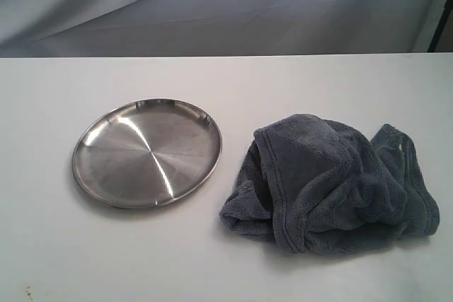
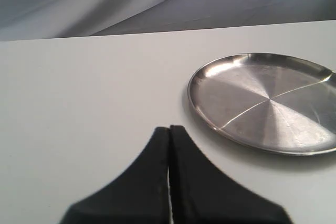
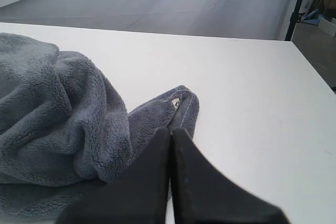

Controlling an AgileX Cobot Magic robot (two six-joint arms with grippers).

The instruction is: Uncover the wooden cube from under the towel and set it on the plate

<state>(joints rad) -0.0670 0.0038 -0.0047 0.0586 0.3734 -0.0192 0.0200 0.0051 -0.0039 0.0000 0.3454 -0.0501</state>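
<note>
Looking from outside, you see the plate [image 1: 146,153] on the table [image 1: 56,259], the towel [image 1: 333,185] heaped just right of it, apart; no cube shows. Your left wrist shows the left gripper [image 2: 169,130] pressed closed, empty, near the plate. Your right wrist shows the right gripper [image 3: 170,130] closed, empty, over the towel's hem.

The plate [image 1: 146,153] was shiny brushed steel with streaky glare, the towel [image 1: 329,185] was fluffy matt fleece, and the desk [image 1: 141,259] looked smooth, matt white.
</note>
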